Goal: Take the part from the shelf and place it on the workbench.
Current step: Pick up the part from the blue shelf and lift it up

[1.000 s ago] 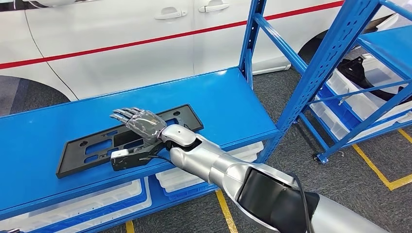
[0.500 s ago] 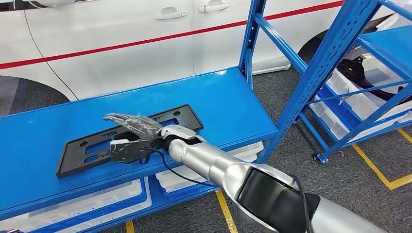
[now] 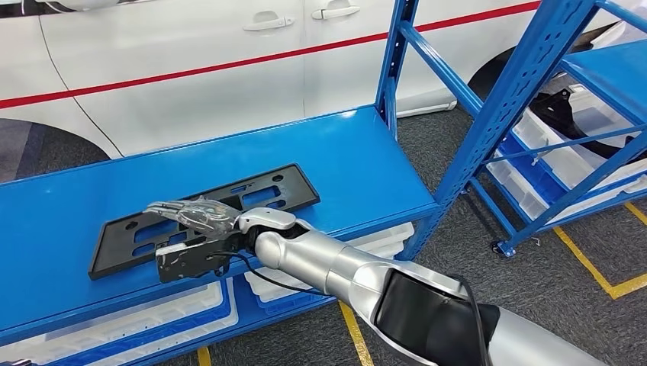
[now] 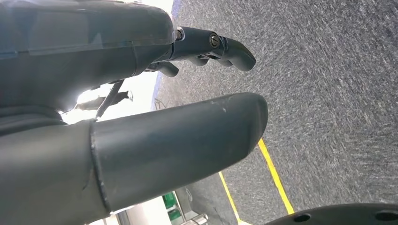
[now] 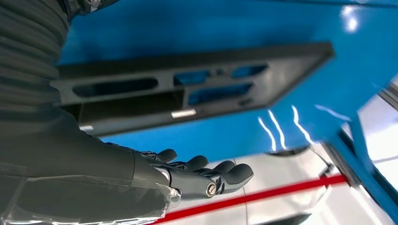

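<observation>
The part [image 3: 276,185] is a long flat black plate with several cut-outs, lying on the blue shelf board [image 3: 351,149]. My right hand [image 3: 192,216], in a clear plastic cover, reaches from the front edge and hovers edge-on just over the plate's middle, fingers stretched toward its left half and holding nothing. In the right wrist view the plate [image 5: 187,93] lies apart from the dark fingers [image 5: 206,180], with blue board showing between them. My left hand [image 4: 141,136] hangs over grey floor, thumb apart from its loosely bent fingers, holding nothing.
A white car [image 3: 191,69] with a red stripe stands close behind the shelf. A blue upright [image 3: 397,61] bounds the board on the right. White bins [image 3: 152,320] sit on the level below. A second blue rack [image 3: 534,84] with white bins [image 3: 564,164] stands right.
My right hand has swung left and dropped lower, turning from flat to tilted edge-on over the plate. The plate has not moved.
</observation>
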